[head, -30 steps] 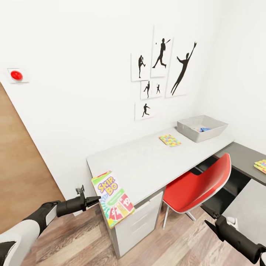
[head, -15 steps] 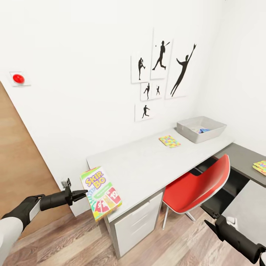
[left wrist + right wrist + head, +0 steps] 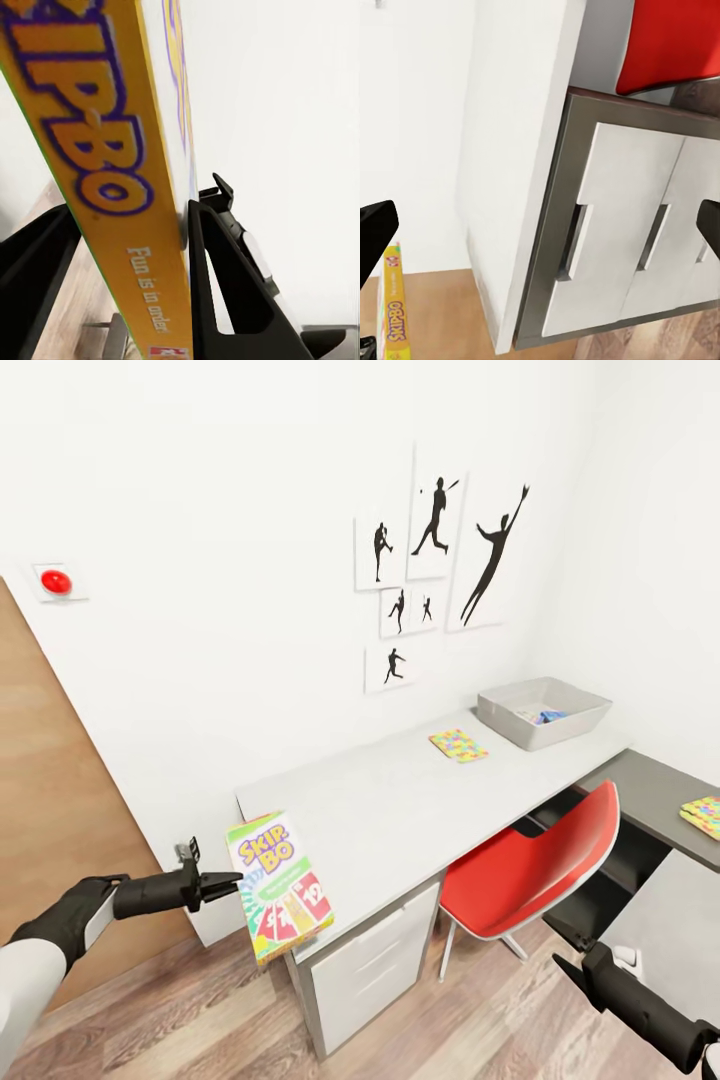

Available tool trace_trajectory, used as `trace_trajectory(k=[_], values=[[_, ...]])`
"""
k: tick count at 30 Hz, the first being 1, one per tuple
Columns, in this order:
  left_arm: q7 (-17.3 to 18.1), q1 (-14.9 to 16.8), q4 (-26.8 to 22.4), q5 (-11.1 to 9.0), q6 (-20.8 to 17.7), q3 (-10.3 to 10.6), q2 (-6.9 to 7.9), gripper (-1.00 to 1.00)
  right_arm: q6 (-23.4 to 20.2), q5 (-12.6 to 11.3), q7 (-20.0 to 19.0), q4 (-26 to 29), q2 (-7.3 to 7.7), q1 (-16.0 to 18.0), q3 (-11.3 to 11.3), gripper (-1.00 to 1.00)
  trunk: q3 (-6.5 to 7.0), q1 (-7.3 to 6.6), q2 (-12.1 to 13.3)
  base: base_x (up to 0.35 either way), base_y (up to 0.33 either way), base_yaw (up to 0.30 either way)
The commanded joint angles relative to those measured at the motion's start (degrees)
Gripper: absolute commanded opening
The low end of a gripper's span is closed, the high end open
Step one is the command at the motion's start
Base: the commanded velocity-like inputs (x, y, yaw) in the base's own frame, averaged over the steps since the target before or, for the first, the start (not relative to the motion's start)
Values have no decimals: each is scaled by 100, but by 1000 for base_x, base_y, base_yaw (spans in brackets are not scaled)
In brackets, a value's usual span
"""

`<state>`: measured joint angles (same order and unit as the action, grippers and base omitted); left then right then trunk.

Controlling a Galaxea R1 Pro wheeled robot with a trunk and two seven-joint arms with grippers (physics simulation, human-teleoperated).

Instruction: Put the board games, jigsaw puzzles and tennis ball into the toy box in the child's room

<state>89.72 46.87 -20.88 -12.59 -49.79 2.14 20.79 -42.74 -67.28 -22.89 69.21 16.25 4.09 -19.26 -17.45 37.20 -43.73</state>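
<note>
Left gripper [image 3: 228,881]: we find it at 8 o'clock in the head view, closed onto the left edge of the SKIP-BO box [image 3: 279,884]. In the left wrist view its two black fingers [image 3: 225,285] press on either face of the box [image 3: 112,180].
SKIP-BO box: held upright-tilted in the air at the near left corner of the table [image 3: 400,810], its lower part overlapping the table edge in our view. We cannot tell whether it touches the table.
Right gripper [image 3: 562,962]: we see it low at 5 o'clock in the head view, above the wood floor [image 3: 480,1010]. In the right wrist view its dark fingertips [image 3: 375,232] sit at opposite margins, spread wide with nothing between them.
Toy box [image 3: 543,712]: at 3 o'clock, on the far right end of the table by the wall. Something blue [image 3: 547,715] lies inside; we cannot identify it.
Jigsaw puzzle [image 3: 459,744]: flat on the table, near the toy box on its 8 o'clock side, apart from it.
Second jigsaw puzzle [image 3: 704,815]: at 3 o'clock, on the dark grey cabinet [image 3: 650,795].
Red chair [image 3: 535,870]: tucked under the table's right half.
Drawers [image 3: 375,970]: white, under the table's near left end.
Wall: silhouette sport prints [image 3: 440,560] above the table; a red button [image 3: 56,582] at 10 o'clock.
</note>
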Motion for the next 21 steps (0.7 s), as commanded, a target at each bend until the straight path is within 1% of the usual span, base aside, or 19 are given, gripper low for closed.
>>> trace_trajectory(k=[1, 4, 12, 15, 21], values=[[28, 4, -6, -7, -70, 28, 4, -100, -36, -6, -10, 4, -2, 5, -11, 100, 11, -21, 36, 0, 0, 0], [28, 6, -29, -7, -94, 125, 4, -100, -41, -28, -5, 34, -7, 5, -26, 100, 65, -87, 156, 0, 0, 0], [28, 4, -35, -7, -92, 153, -3, -100, -25, -31, -10, 31, -27, 5, -27, 100, 209, -263, 477, 0, 0, -8], [28, 3, -36, -7, -92, 155, -4, -100, -19, -30, -21, 19, -32, 5, -27, 100, 271, -329, 597, 0, 0, -150], [28, 4, -39, -7, -92, 157, -3, -100, -16, -28, -30, 3, -34, 5, -26, 100, 403, -461, 838, 0, 0, -232]])
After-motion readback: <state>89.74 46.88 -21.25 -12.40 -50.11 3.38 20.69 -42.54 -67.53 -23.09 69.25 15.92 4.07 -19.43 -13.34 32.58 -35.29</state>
